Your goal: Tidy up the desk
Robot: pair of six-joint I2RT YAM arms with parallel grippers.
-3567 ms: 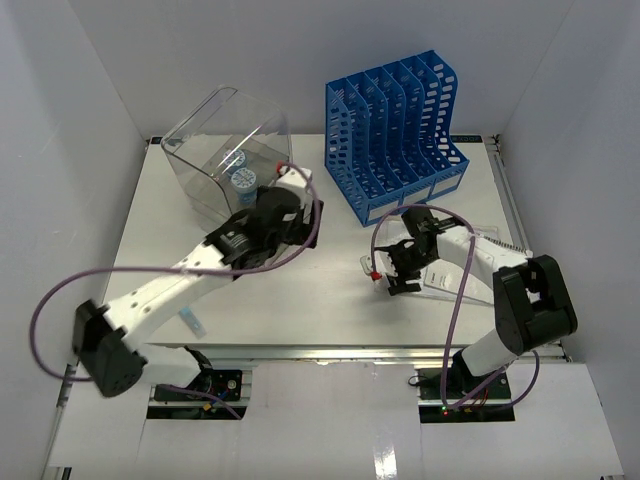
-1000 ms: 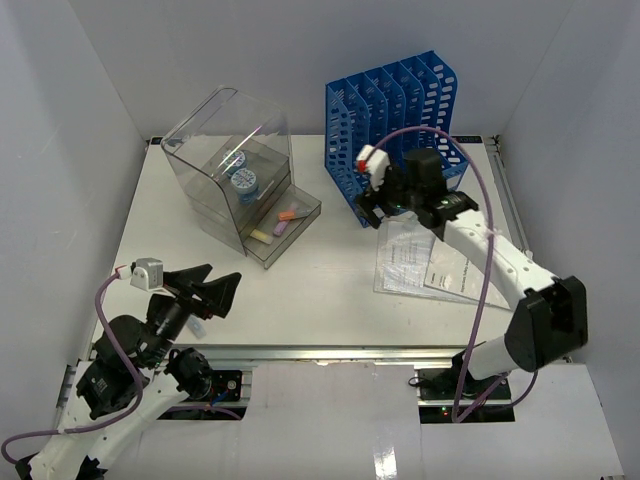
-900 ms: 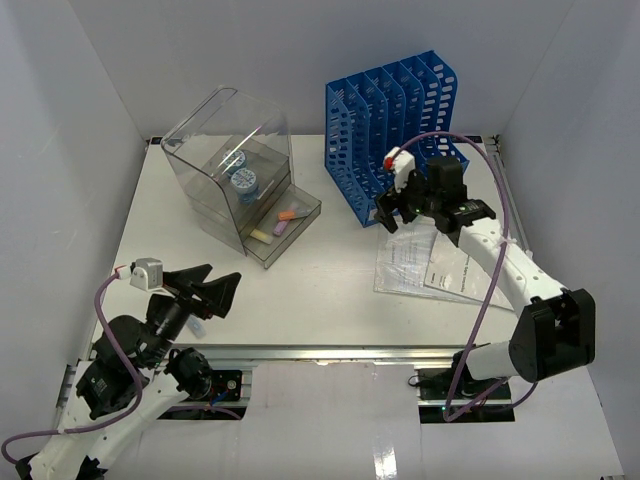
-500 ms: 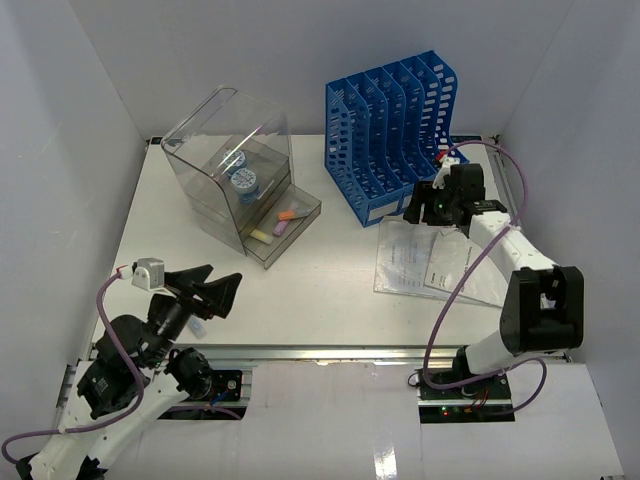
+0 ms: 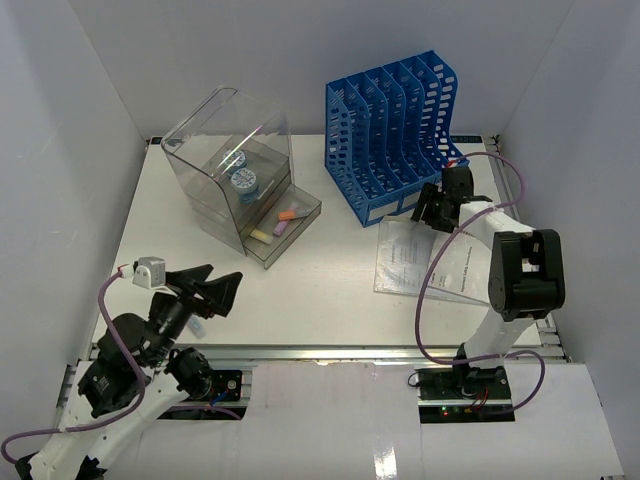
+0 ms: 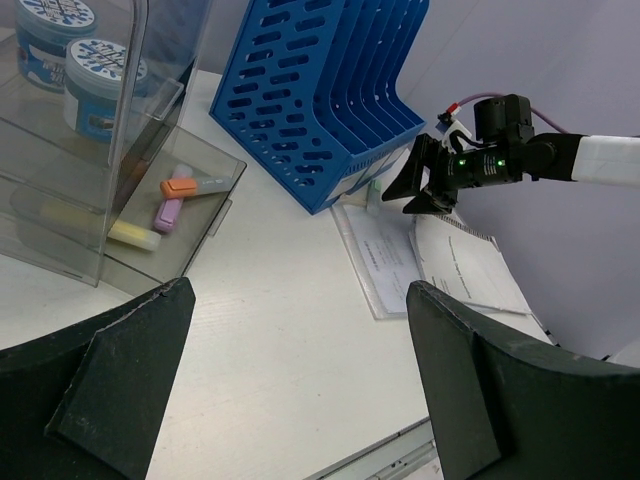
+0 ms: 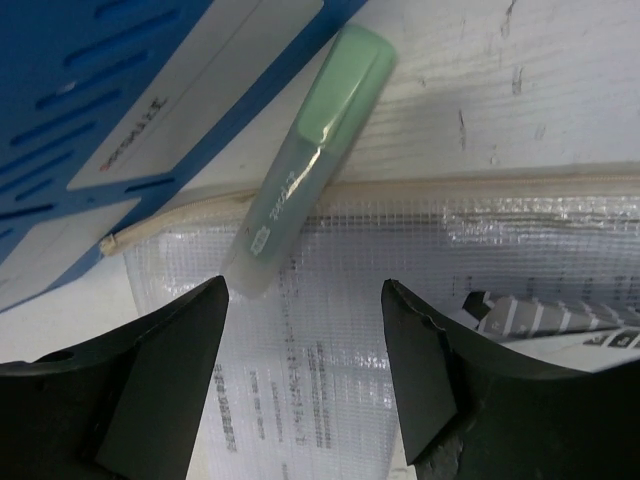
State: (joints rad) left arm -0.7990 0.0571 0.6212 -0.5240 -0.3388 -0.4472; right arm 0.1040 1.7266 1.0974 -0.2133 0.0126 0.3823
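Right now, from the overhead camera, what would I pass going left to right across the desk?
Clear drawer box → blue file rack → right arm's black elbow. The left end effector, right end effector and papers overlap these, so I skip them.

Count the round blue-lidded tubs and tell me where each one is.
2. Both sit inside the clear drawer box at the far left of the desk: the far tub behind, the near tub just in front. Others may be hidden.
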